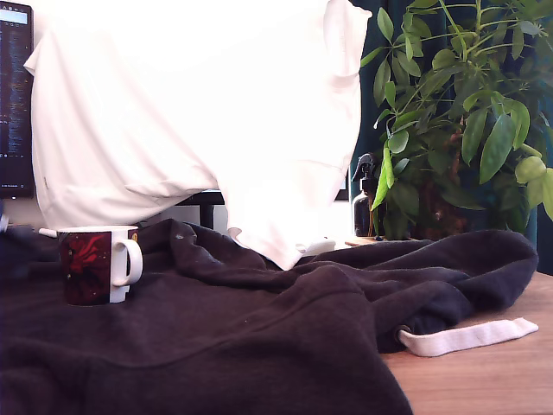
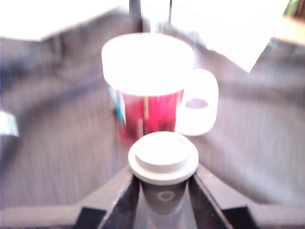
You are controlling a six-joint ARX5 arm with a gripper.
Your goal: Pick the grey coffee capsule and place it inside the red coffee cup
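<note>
From the exterior view I cannot see my arm or gripper at all, and a white cloth hides most of the monitor behind it. The wrist view is blurred with motion, so the red coffee cup loses its print to smear and its inside to glare. The capsule has its lower body in view between the gripper fingers.

Home desk, monitor, houseplant
</note>
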